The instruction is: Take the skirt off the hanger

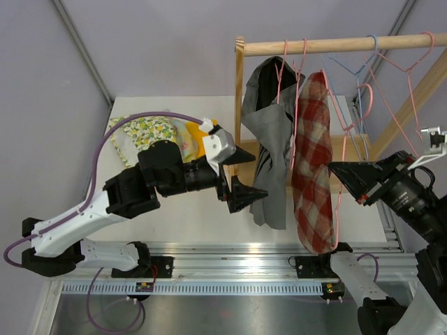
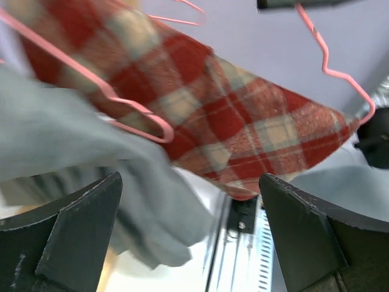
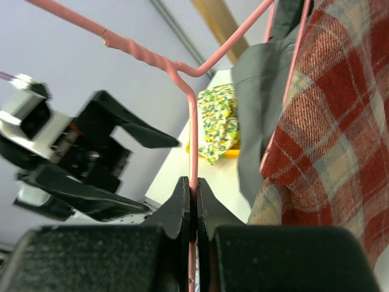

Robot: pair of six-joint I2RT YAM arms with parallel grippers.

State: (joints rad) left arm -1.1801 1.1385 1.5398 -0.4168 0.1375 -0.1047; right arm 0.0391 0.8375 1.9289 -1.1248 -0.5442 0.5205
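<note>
Right hand (image 3: 193, 194) is clenched on the thin wire of the pink hanger (image 3: 192, 134), its two fingers pressed flat together with the wire running straight up between them. I judge this grip is meant to steady the hanger so the cloth can be drawn off without the frame swinging. Left hand (image 1: 260, 176) is released, jaws spread wide and holding nothing. It sits at about 9 o'clock from the hanging clothes, pointing toward 3 o'clock, with the hem of the grey garment (image 1: 271, 132) just in front of its fingertips. In its wrist view both garments fill the gap between the fingers, but neither one is touched. At 3 o'clock of the grey garment, and close against it, hangs the red plaid skirt (image 1: 312, 167), draped on the pink hanger, its lower end dangling over the near edge of the surface (image 1: 202, 216). The skirt has not yet come off. For the left hand to reach it, the grey garment looks to be in the way, so catching the wrong cloth seems a real risk. Farther back, at 12 o'clock, the wooden rail (image 1: 335, 45) carries the hanger hooks, with several bare hangers off toward 2 o'clock. At 10 o'clock from the left hand a floral cloth (image 1: 150, 132) lies on the surface, well apart from the work.
</note>
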